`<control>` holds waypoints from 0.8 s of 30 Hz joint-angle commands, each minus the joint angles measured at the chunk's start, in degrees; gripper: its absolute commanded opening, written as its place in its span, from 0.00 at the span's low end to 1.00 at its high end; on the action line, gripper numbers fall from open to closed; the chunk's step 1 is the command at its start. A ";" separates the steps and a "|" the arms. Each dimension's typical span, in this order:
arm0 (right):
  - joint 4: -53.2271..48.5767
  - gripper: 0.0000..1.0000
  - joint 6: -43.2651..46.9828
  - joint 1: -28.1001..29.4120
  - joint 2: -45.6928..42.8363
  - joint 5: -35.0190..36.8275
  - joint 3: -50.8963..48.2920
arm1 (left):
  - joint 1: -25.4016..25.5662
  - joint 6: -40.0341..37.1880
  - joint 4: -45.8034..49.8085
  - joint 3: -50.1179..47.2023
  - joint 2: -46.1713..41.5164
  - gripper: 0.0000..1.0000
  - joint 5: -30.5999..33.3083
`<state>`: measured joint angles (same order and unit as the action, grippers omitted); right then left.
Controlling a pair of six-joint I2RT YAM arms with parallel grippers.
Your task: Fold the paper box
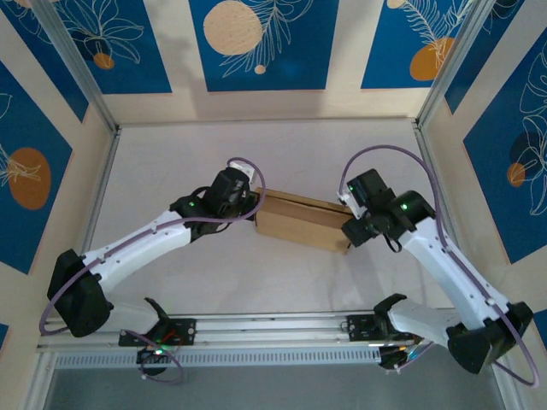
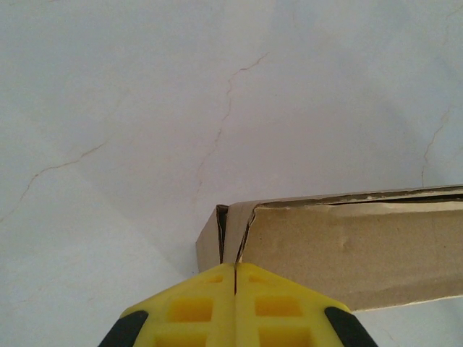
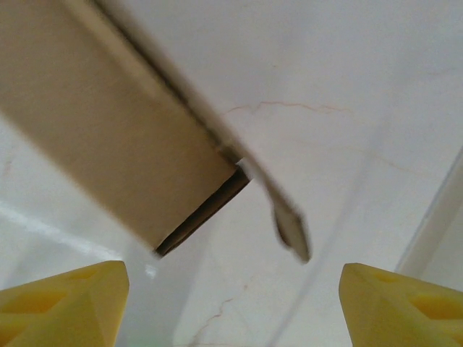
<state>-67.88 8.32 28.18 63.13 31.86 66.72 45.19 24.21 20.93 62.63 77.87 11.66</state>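
A: Where does the paper box (image 1: 299, 220) lie?

B: Near the middle of the white table (image 1: 256, 145); from above it is a long, shallow brown body set at a slight slant; its left end sits a little farther from the arm bases than its right end; the two arms reach in to it, one from each side.

A: And the left gripper (image 2: 235, 285)?

B: Its yellow fingers are pressed flat together with only a thin seam between them; the tips sit right at the box's left corner, where a narrow dark slit runs down between the end panel and the long side panel; whether they pinch any cardboard cannot be told; the top edge of the long panel looks rough and slightly parted.

A: The right gripper (image 3: 235, 303)?

B: It stands wide; one yellow fingertip shows in each lower corner of the right wrist view, with bare table between them; it holds nothing; the box's right end lies ahead of the jaws, blurred; a dark gap shows under that end, and a small tab (image 3: 289, 224) juts out past the corner.

A: Does either gripper touch the box?

B: From above, the left one is at the left end and the right one just beside the right end; contact there cannot be judged.
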 commanded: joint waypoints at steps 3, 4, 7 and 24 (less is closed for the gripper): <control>3.23 0.78 0.98 -1.18 5.07 5.43 4.87 | 0.32 -1.19 0.49 -0.63 0.91 0.00 -0.15; 3.46 0.78 0.57 -1.63 5.51 4.76 4.87 | 0.25 -1.14 0.35 -0.75 0.91 0.00 -0.23; 3.31 0.74 -0.88 -2.47 6.54 2.77 4.35 | 0.25 -0.91 0.08 -0.91 0.82 0.00 -0.43; -5.49 0.17 -16.44 -4.88 10.71 -8.21 11.56 | 0.26 -0.49 -0.51 -1.79 -0.39 0.00 -0.26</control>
<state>-70.24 -2.72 23.70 73.06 28.51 75.59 45.19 23.86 19.22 62.02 77.97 11.68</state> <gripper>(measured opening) 0.177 0.047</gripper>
